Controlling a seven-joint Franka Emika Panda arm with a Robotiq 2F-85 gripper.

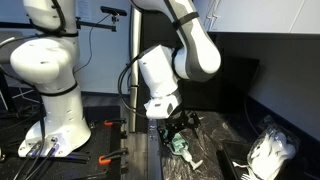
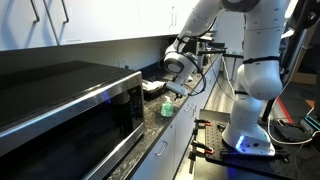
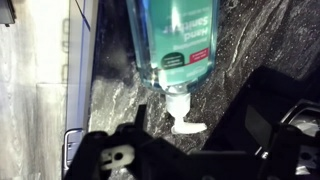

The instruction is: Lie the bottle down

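A clear bottle of green hand sanitizer [image 3: 175,45] with a white pump [image 3: 186,118] appears to lie on the dark speckled counter [image 3: 240,50], pump end towards the wrist camera. It also shows in both exterior views [image 1: 179,147] [image 2: 167,108], just below the gripper. My gripper [image 3: 195,140] is open, its dark fingers on either side of the pump and not closed on it. It shows in both exterior views [image 1: 177,127] [image 2: 173,90], low over the counter.
A large microwave [image 2: 70,110] fills the near end of the counter. A white crumpled bag [image 1: 270,150] and a black object [image 1: 236,160] lie beside the bottle. My white robot base [image 1: 50,80] stands past the counter's edge [image 3: 92,60].
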